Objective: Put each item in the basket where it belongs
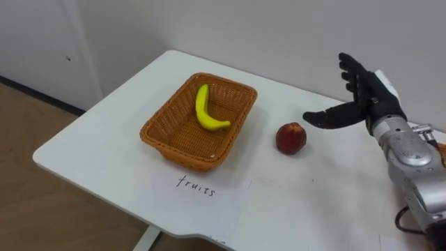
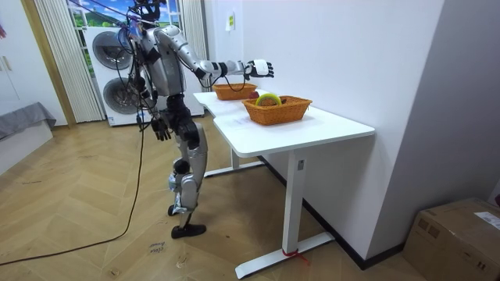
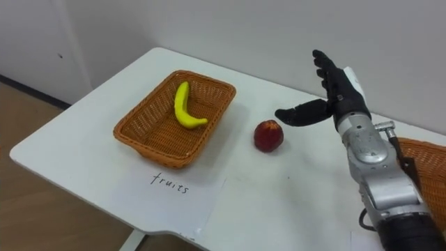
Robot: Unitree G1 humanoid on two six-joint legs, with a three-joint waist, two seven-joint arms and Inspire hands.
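Right hand (image 1: 362, 96) spread empty near red fruit (image 1: 290, 138), banana (image 1: 208, 110) in basket (image 1: 162, 134) (room view: left hand (image 2: 162, 129) at hip)

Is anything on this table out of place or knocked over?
One thing: the red fruit sits on the bare table just right of the wicker basket, not in it, while the banana lies inside. The right hand, open, hovers beside the red fruit without touching it. Nothing looks spilled or damaged.

Two baskets (image 2: 277, 114) (image 2: 231, 94), one banana (image 1: 209, 111), one red fruit (image 1: 290, 138).
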